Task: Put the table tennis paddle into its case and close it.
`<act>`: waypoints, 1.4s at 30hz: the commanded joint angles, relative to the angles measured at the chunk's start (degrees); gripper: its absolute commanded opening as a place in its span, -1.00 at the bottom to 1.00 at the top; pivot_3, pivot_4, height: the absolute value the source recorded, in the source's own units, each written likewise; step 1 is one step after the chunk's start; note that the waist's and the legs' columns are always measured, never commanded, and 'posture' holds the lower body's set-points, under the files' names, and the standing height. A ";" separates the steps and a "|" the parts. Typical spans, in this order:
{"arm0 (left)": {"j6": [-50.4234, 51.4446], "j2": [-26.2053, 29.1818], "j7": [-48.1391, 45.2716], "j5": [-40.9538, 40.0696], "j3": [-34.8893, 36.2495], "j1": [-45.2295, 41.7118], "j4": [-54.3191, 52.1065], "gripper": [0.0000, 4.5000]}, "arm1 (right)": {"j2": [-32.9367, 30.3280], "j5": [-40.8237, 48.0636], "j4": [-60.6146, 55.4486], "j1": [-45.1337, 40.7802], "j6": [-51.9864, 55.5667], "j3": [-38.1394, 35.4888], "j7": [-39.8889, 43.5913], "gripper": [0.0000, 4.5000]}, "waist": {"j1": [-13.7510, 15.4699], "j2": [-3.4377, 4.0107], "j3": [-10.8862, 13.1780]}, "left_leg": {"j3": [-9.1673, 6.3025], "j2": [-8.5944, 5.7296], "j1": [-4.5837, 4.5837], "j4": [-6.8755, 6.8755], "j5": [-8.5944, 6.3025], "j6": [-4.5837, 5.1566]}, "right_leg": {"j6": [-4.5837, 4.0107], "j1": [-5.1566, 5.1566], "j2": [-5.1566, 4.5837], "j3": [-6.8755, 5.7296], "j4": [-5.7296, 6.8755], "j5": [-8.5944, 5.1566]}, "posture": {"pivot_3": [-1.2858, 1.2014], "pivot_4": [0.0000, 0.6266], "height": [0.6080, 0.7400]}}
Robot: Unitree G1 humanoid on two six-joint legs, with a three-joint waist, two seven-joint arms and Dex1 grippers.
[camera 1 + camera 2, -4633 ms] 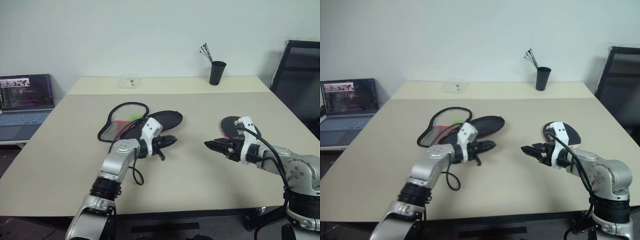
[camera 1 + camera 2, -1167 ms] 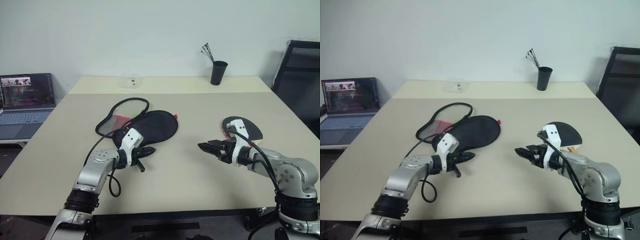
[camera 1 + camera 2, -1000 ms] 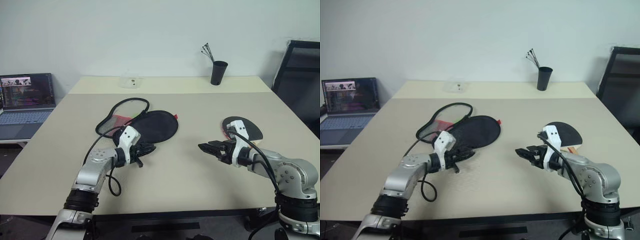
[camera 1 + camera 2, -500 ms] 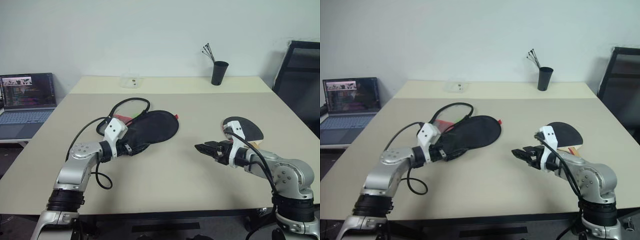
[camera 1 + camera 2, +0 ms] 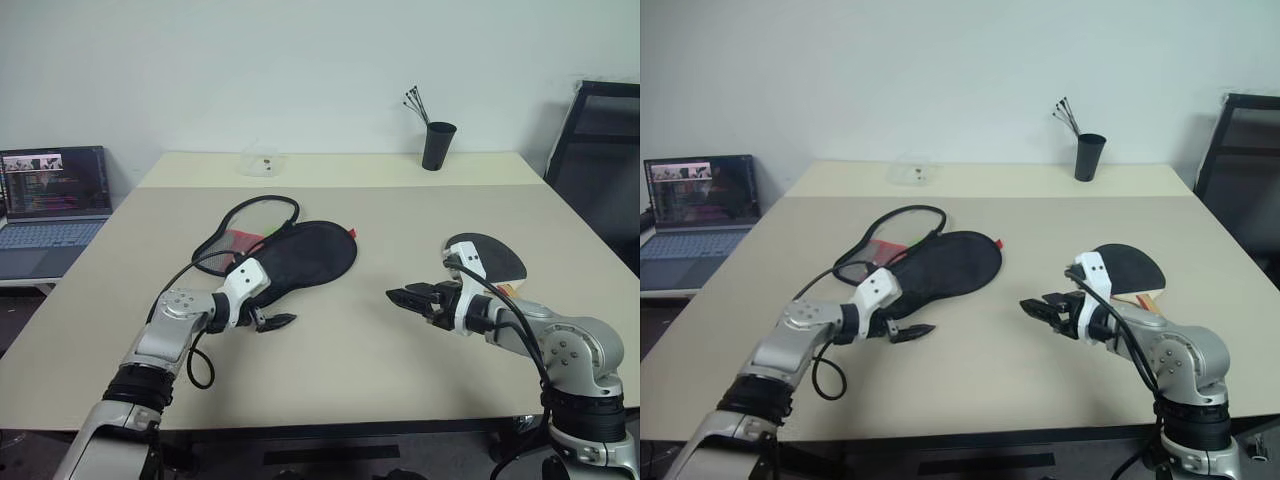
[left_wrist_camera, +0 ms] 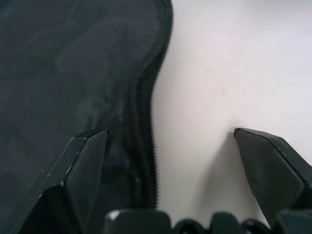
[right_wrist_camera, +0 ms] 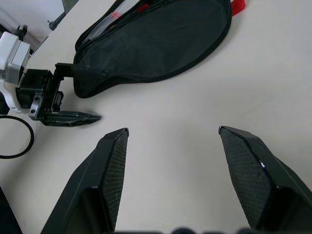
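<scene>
The table tennis paddle [image 5: 487, 260] lies flat toward the worktop's [image 5: 400, 200] right edge, black face up, outside its case [image 5: 298, 257], which sprawls left of the worktop's middle with its zip rim [image 6: 146, 122] unclosed and the looped flap lifted toward the far edge.

What has just changed is at the case. A second ago the left hand [image 5: 262, 315] was pinched down at the case's near rim; now its fingers stand wide apart, one above the black fabric, one above bare worktop, gripping nothing. It has let go and shifted slightly toward the near edge and a little to the right. The case itself looks unmoved over that second.

The right hand [image 5: 1047, 306] has kept its place between case and paddle, fingers partly spread and empty.

So the case looks released; the paddle is not yet picked up, and gripping the case again seems the likely next step.
</scene>
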 commanded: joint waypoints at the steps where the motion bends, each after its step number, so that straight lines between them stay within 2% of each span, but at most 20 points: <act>1: -1.81 0.29 -0.50 0.87 0.07 -1.23 1.72 0.92 | -0.12 1.09 -2.22 -0.03 -0.67 -1.69 -0.22 0.42 | -0.02 0.00 0.00 | 0.00 0.00 0.00 0.00 0.00 0.00 | 0.00 0.00 0.00 0.00 0.00 0.00 | 0.03 -0.52 1.00; 4: -1.84 0.34 -1.05 0.81 0.15 -1.41 2.01 0.58 | -0.16 1.19 -2.57 0.30 -0.57 -1.96 -0.50 0.42 | -0.02 0.00 0.00 | 0.00 0.02 0.01 0.01 0.00 0.00 | 0.00 0.00 0.00 0.00 0.01 0.00 | 0.03 -0.52 1.00; 12: -0.57 0.43 -1.81 0.59 0.25 -0.97 0.99 -0.74 | -0.44 1.22 -2.44 0.33 -0.60 -2.06 -0.51 0.42 | -0.03 0.00 0.00 | 0.00 0.02 0.03 0.02 0.00 0.00 | -0.04 0.00 0.00 0.00 0.03 0.03 | 0.03 -0.52 1.00; 14: 0.16 0.47 -1.74 0.44 0.37 -0.66 0.47 -0.99 | -0.59 1.18 -2.38 0.32 -0.63 -2.03 -0.44 0.42 | -0.03 0.00 0.00 | 0.00 0.02 0.03 0.01 0.00 0.00 | -0.04 0.00 0.00 0.01 0.02 0.03 | 0.03 -0.52 1.00; 19: 11.65 -3.30 1.28 -4.99 3.38 -0.68 -6.78 -0.99 | -1.32 1.12 -2.26 0.42 -0.63 -2.29 -0.22 0.42 | -0.03 0.00 0.00 | -0.01 0.03 0.02 0.02 0.00 0.00 | -0.04 0.00 0.00 0.00 0.02 0.03 | 0.03 -0.52 1.00; 23: 22.78 -10.14 7.45 -8.94 4.92 -1.55 -13.64 -0.99 | -2.73 1.26 -2.32 0.65 -0.34 -3.40 0.12 0.42 | 0.19 -0.02 -0.01 | -0.05 0.02 -0.06 0.07 0.00 0.00 | -0.04 0.02 -0.02 -0.01 0.02 0.03 | 0.03 -0.52 1.00; 29: 32.38 -20.01 14.42 -12.67 4.40 -3.07 -17.05 -0.99 | -5.84 1.71 -2.59 1.56 0.49 -5.51 1.12 0.42 | 0.15 -0.03 -0.02 | -0.02 -0.07 -0.10 0.11 0.00 0.00 | 0.02 0.04 -0.11 0.03 -0.01 0.06 | 0.03 -0.52 1.00; 36: 28.65 -30.77 20.50 -10.88 3.29 -9.51 -5.09 -0.99 | -7.97 2.78 -3.38 2.52 1.14 -6.88 0.97 0.42 | 0.14 -0.03 -0.02 | -0.10 -0.31 -0.07 0.15 0.01 0.01 | 0.01 0.05 0.01 -0.04 0.03 0.06 | 0.03 -0.52 1.00; 42: 22.21 -36.34 23.61 -8.88 2.95 -14.73 5.59 -0.99 | -7.62 3.28 -4.66 3.03 1.40 -7.62 -0.07 0.42 | 0.10 -0.04 -0.01 | -0.08 -0.35 -0.10 0.13 0.01 0.01 | 0.01 0.05 0.01 -0.03 -0.02 0.06 | 0.03 -0.52 1.00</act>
